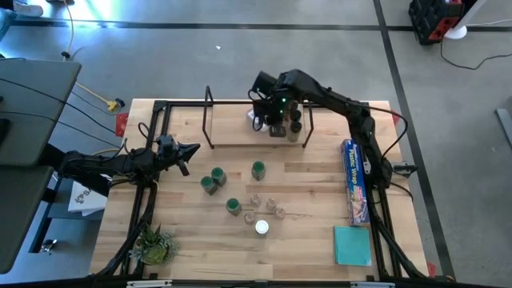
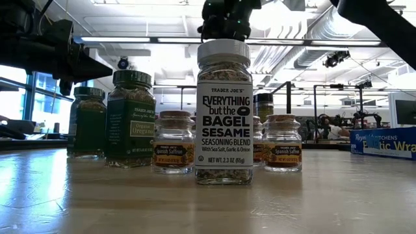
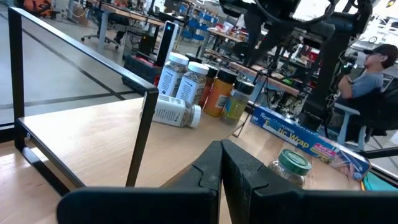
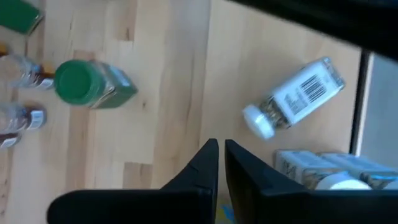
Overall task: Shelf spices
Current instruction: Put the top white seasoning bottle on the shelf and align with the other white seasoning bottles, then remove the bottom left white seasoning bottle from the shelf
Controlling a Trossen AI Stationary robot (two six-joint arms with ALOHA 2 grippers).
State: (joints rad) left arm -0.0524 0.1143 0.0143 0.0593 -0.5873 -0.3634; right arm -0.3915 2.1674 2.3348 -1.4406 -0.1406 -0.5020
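The shelf (image 1: 240, 132) is a light plank between two black hoops at the table's far side. Several jars stand on its right part (image 1: 286, 122), and one white-lidded jar (image 4: 292, 99) lies on its side there. My right gripper (image 4: 221, 149) is shut and hovers above the shelf near these jars, pointing down. Green-lidded jars (image 1: 218, 174), small clear jars (image 1: 270, 205) and a white-lidded bagel seasoning jar (image 2: 223, 110) stand on the table's middle. My left gripper (image 1: 190, 150), shut, hangs over the table's left part.
A long blue plastic-wrap box (image 1: 356, 180) lies along the table's right side, with a teal pad (image 1: 352, 244) near it. A small plant (image 1: 152, 244) sits at the near left corner. The shelf's left hoop (image 3: 143, 130) stands ahead of my left gripper.
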